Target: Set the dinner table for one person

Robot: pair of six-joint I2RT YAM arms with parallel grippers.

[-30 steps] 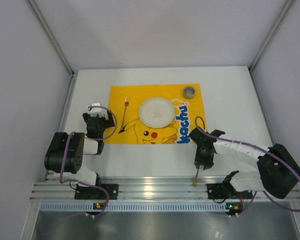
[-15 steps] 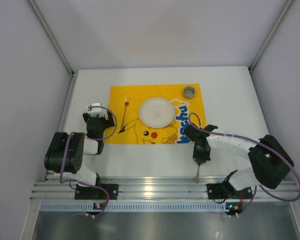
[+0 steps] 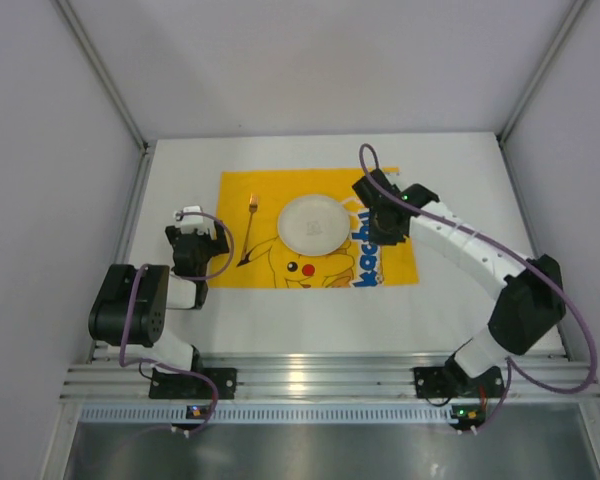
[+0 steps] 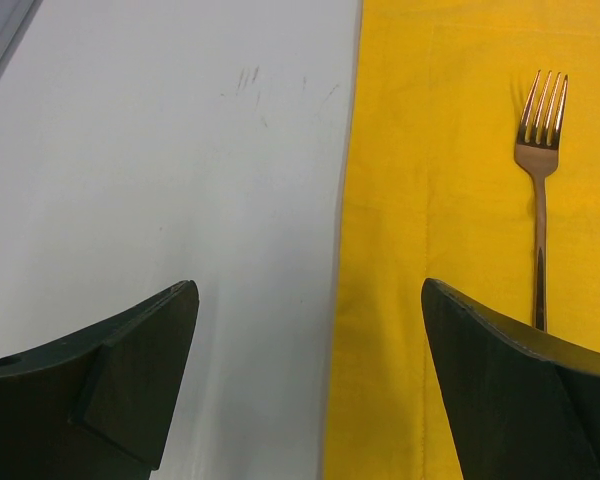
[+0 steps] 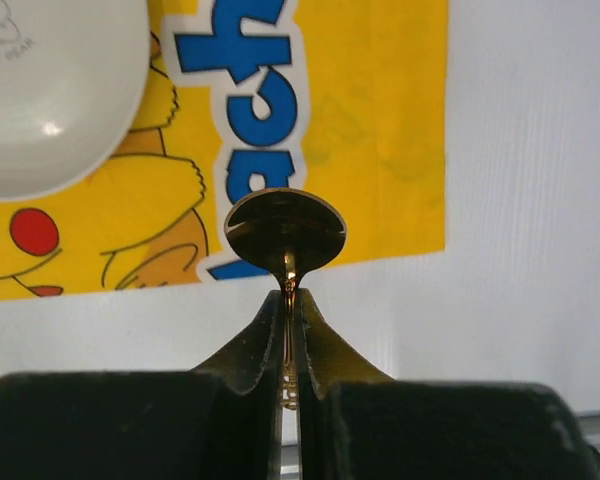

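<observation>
The white dinner table (image 3: 180, 170) carries a yellow Pikachu-print cloth (image 3: 242, 190). A white plate (image 3: 313, 223) sits at the cloth's middle, and a gold fork (image 3: 251, 215) lies left of it. My right gripper (image 3: 388, 228) hovers over the cloth just right of the plate. In the right wrist view it (image 5: 290, 295) is shut on a gold spoon (image 5: 285, 228) by the handle, bowl forward, above the cloth's edge (image 5: 380, 120), with the plate (image 5: 50, 90) at upper left. My left gripper (image 4: 310, 290) is open and empty over the cloth's left edge, with the fork (image 4: 540, 180) to its right.
Grey booth walls close in the table on three sides. A metal rail (image 3: 300, 380) with both arm bases runs along the near edge. Bare white table (image 5: 530, 200) lies right of the cloth. The right arm (image 3: 470, 255) stretches diagonally over the cloth's right part.
My right gripper has carried the spoon from the near table edge up and away to beside the plate; its arm now covers the small grey cup. The left arm has not moved.
</observation>
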